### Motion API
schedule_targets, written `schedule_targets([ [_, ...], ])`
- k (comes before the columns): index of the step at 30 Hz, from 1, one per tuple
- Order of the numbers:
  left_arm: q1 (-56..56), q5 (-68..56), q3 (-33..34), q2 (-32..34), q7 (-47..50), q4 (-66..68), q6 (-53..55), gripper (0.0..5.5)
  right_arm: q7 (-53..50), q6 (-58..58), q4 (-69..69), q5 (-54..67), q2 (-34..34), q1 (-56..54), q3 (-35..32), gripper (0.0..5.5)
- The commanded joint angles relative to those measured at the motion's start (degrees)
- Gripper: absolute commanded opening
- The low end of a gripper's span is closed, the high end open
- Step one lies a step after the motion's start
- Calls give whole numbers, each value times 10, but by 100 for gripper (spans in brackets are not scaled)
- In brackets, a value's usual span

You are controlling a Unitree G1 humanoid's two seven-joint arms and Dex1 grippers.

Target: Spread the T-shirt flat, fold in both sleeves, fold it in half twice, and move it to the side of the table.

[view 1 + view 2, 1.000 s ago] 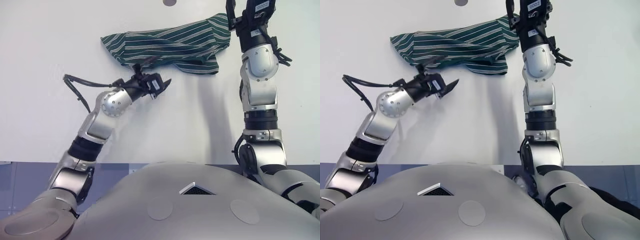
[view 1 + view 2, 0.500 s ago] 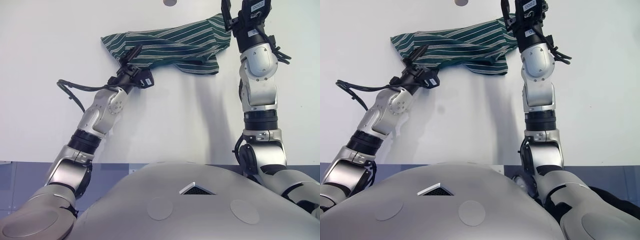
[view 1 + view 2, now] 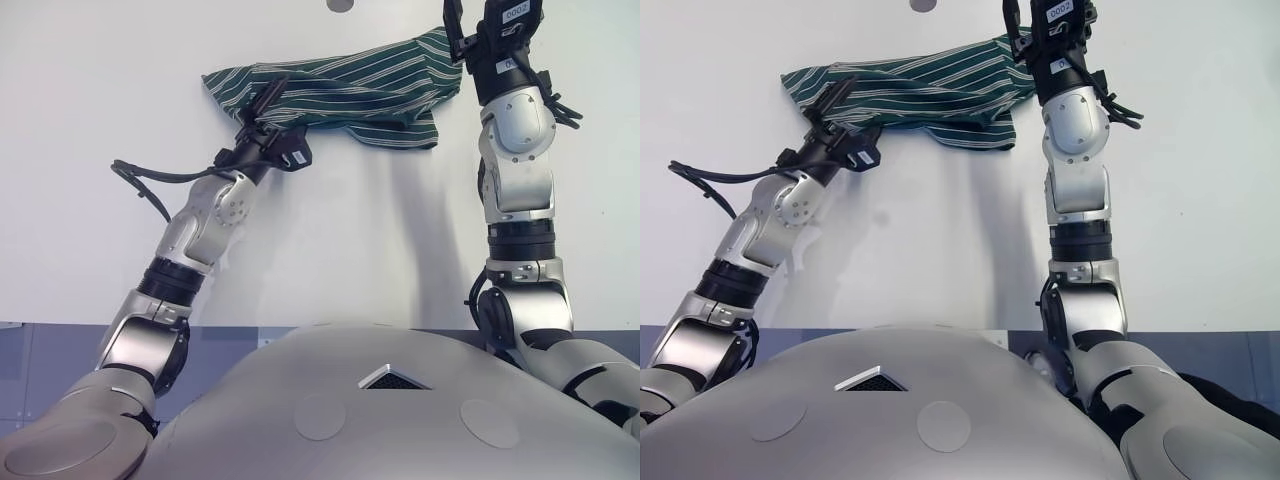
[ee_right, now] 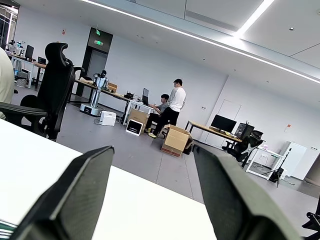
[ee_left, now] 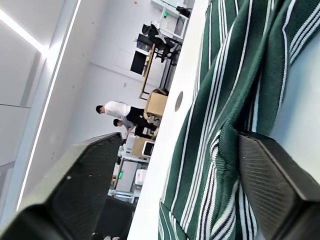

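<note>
While the T-shirt (image 3: 340, 95) lies bunched in a long striped heap at the far middle of the table (image 3: 100, 80), I judge that I am only at the first step: getting hold of it so I can spread it flat. No sleeve can be picked out, and the cloth is doubled over itself, with a loose flap hanging toward me on its right side.

To do this well, I want one layer of cloth at each end, not a thick roll. The two holds should sit well apart, so that drawing the arms outward opens the shirt and does not just drag the heap. On the left I would close only once the fold sits deep between the jaws.

My left gripper (image 3: 265, 100) is at the shirt's near-left edge. Its jaws are spread wide, with a ridge of striped cloth running between them, and they have not clamped on it. That arm reaches forward and inward from a bent elbow, with a cable (image 3: 140, 175) looping off the forearm above the table.

My right gripper (image 3: 455, 22) is at the shirt's far-right end, on an arm stretched almost straight forward. Its jaws stand wide apart and hold nothing.
</note>
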Motion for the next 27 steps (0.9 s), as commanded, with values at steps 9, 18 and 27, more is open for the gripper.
schedule_targets([
  [9,-6,-18,-7,-10,-51,31,5,186,-6,3,7,-5,-1,-19,-1,295],
  [18,-14,-25,8,-17,-51,38,13,37,-6,-2,15,-4,-4,-26,-4,295],
  [27,-64,-139,80,-50,-107,-12,72,1,120,-89,23,-27,-140,-17,16,295],
])
